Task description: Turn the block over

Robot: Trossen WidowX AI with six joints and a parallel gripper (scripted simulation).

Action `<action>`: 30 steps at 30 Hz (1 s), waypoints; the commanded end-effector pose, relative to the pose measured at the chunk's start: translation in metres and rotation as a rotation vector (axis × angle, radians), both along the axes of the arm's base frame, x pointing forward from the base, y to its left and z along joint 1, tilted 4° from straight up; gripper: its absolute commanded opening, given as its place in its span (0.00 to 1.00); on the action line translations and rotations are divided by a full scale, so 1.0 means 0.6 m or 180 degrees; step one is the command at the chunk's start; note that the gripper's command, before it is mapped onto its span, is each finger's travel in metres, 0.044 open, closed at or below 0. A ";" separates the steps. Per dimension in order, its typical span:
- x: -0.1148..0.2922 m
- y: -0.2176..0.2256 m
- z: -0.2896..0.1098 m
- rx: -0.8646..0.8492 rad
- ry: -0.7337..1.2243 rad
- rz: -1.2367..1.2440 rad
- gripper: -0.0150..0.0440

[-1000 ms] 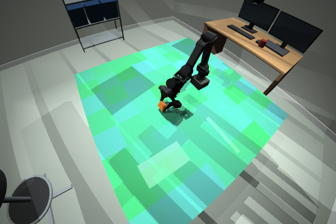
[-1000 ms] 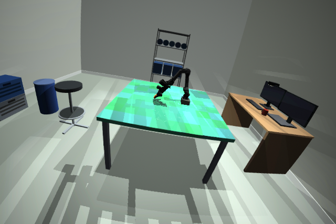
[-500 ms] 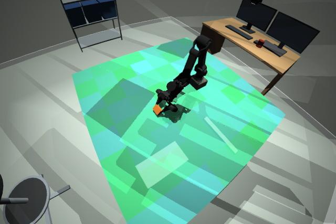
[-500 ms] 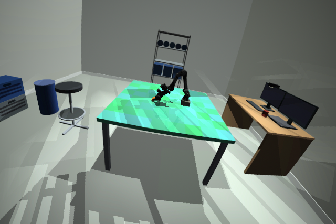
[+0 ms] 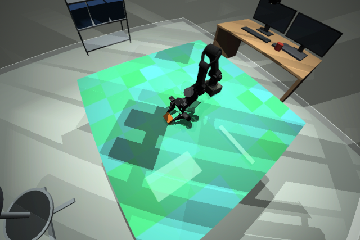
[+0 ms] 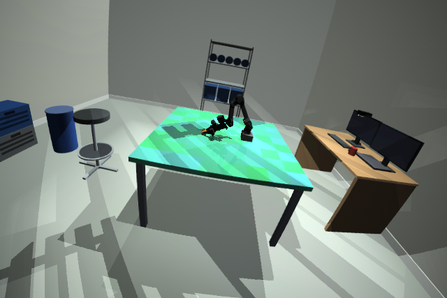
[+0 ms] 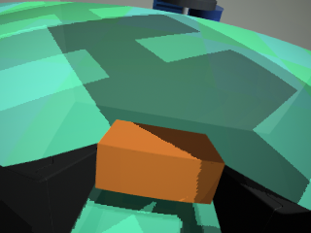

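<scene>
Gripper (image 5: 172, 116) part-open, black fingers clamped on block (image 7: 158, 163): matte orange, box-shaped, held low over glossy green-checked table (image 5: 232, 150).

The table (image 6: 180, 165) top looks smooth and glossy, the orange block (image 7: 155, 169) matt, the desk (image 6: 364, 193) wooden.

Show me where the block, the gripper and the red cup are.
block (image 7: 152, 165): wrist view, its orange front face.
gripper (image 5: 170, 118): top view, between the fingertips, shut on the block.
red cup (image 5: 279, 46): top view, its side, on the desk.
</scene>
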State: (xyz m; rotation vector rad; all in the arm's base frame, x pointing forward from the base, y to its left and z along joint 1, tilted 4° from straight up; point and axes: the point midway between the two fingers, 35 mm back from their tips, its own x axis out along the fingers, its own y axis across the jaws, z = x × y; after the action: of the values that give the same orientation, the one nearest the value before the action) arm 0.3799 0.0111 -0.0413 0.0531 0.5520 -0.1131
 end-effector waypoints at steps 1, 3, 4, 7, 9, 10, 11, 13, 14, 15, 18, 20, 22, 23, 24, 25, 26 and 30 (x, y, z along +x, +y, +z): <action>-0.021 -0.002 -0.013 -0.0038 -0.0062 -0.0009 0.25; -0.025 -0.002 -0.011 -0.0045 -0.0147 -0.0014 0.25; -0.028 -0.003 -0.010 -0.0048 -0.0189 -0.0016 0.25; -0.035 -0.003 -0.006 -0.0057 -0.0316 -0.0025 0.25; -0.039 -0.004 -0.003 -0.0060 -0.0373 -0.0029 0.25; -0.040 -0.004 -0.003 -0.0061 -0.0380 -0.0030 0.25; -0.040 -0.004 -0.002 -0.0062 -0.0388 -0.0030 0.25; -0.040 -0.004 0.002 -0.0068 -0.0435 -0.0031 0.25; -0.040 -0.004 0.003 -0.0069 -0.0443 -0.0031 0.25; -0.040 -0.004 0.003 -0.0069 -0.0443 -0.0031 0.25; -0.040 -0.004 0.003 -0.0069 -0.0443 -0.0031 0.25; -0.040 -0.004 0.003 -0.0069 -0.0443 -0.0031 0.25; -0.040 -0.004 0.003 -0.0069 -0.0443 -0.0031 0.25; -0.040 -0.004 0.003 -0.0069 -0.0443 -0.0031 0.25; -0.040 -0.004 0.003 -0.0069 -0.0443 -0.0031 0.25; -0.040 -0.004 0.003 -0.0069 -0.0443 -0.0031 0.25; -0.040 -0.004 0.003 -0.0069 -0.0443 -0.0031 0.25; -0.040 -0.004 0.003 -0.0069 -0.0443 -0.0031 0.39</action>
State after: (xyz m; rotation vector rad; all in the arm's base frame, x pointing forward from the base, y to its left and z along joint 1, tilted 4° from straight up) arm 0.3562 0.0093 -0.0400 0.0463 0.4140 -0.1215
